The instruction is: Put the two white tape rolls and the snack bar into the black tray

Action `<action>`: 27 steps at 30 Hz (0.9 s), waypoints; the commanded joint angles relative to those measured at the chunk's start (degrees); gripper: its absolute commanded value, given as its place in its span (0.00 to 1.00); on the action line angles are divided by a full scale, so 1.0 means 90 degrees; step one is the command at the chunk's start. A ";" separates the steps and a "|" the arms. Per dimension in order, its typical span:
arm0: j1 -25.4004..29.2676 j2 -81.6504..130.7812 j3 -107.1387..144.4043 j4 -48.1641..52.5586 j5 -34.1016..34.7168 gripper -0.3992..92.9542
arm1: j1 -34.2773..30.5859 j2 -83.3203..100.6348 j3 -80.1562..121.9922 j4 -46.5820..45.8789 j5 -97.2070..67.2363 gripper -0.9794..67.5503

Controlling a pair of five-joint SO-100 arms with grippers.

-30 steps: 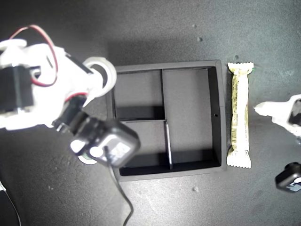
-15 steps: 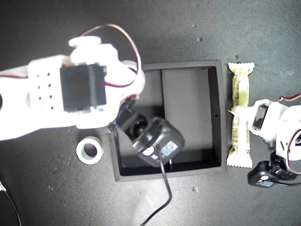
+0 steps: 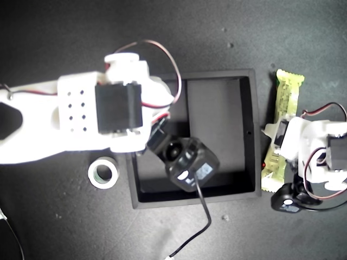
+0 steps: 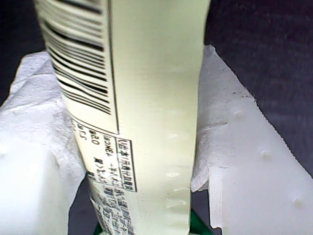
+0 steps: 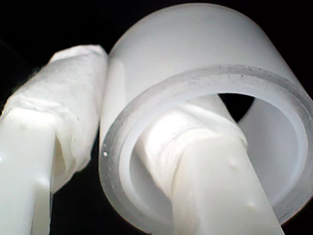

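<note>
Over the black tray (image 3: 248, 135), my second gripper (image 5: 122, 161) pinches a white tape roll (image 5: 195, 98) through its wall. Beside the tray, my first gripper (image 4: 142, 147) clamps the snack bar (image 3: 286, 108); its slick wrapper could slip.

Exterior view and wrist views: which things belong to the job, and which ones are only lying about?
Job: snack bar, clamped by my first gripper; held tape roll, gripped by my second gripper; loose tape roll, beside the tray; black tray.
Lying about: small specks on the table.
</note>
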 commanded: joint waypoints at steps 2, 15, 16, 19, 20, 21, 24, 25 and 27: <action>0.0146 -0.0088 -0.0615 0.0098 -0.0098 0.01 | -0.0137 0.0098 -0.1484 0.1484 -0.0986 0.09; 0.0205 -0.0645 -0.1104 0.0107 -0.0254 0.01 | -0.0518 -0.0293 -0.4141 0.1348 -0.1250 0.08; 0.0205 -0.0703 -0.1123 0.0107 -0.0283 0.01 | -0.0576 -0.0488 -0.4336 0.1162 -0.1250 0.08; 0.0205 -0.0820 -0.1133 0.0107 -0.0332 0.02 | -0.0693 -0.1416 -0.5283 0.0967 -0.1221 0.08; 0.0205 -0.0840 -0.1113 0.0117 -0.0342 0.02 | -0.0693 -0.1650 -0.5479 0.0967 -0.1191 0.08; 0.0205 -0.0840 -0.1084 0.0117 -0.0352 0.02 | -0.0693 -0.1816 -0.5586 0.0967 -0.1162 0.08; 0.0234 -0.0781 -0.0996 0.0117 -0.0352 0.04 | -0.0625 -0.1865 -0.5459 0.0928 -0.1123 0.08; 0.0244 -0.0742 -0.0967 0.0117 -0.0352 0.06 | -0.0625 -0.1865 -0.5469 0.0977 -0.1123 0.09; 0.0312 -0.0605 -0.0889 0.0117 -0.0322 0.13 | -0.0596 -0.1865 -0.5498 0.1143 -0.1152 0.14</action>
